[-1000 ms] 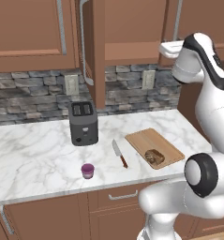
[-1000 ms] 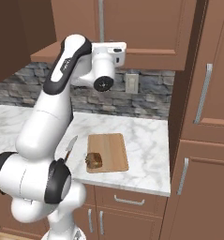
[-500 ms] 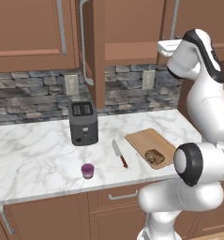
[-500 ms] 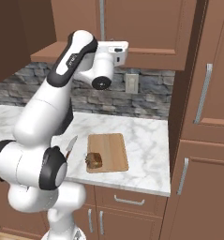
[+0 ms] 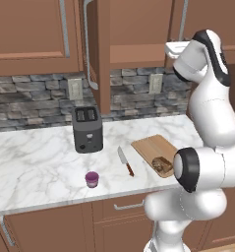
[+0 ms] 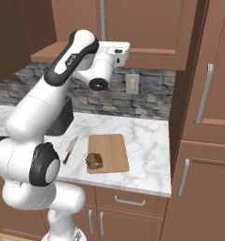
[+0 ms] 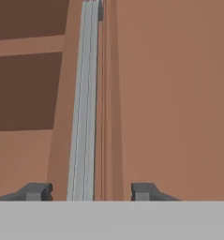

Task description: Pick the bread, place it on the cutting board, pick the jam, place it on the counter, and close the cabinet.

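Note:
The bread (image 5: 162, 163) (image 6: 95, 161) lies on the near end of the cutting board (image 5: 151, 145) (image 6: 111, 146). The purple jam (image 5: 92, 179) stands on the counter (image 5: 35, 157) in front of the toaster. The cabinet (image 5: 138, 24) is open, its left door (image 5: 97, 54) swung out edge-on. High up at the right door, my gripper (image 5: 168, 47) (image 6: 125, 47) (image 7: 90, 192) is open. The door's long silver handle (image 7: 85, 103) runs up between the two spread fingertips (image 7: 36, 191), and neither touches it. The cabinet's bare shelf shows to the handle's left.
A dark toaster (image 5: 87, 129) stands at the back of the counter. A red-handled knife (image 5: 125, 161) (image 6: 70, 149) lies left of the board. A tall cabinet (image 6: 203, 117) borders the counter on the right. Drawers run under the counter.
My hand has crept slightly left toward the cabinet and the upper arm has swung. Bread, jam and the left door have stayed put.

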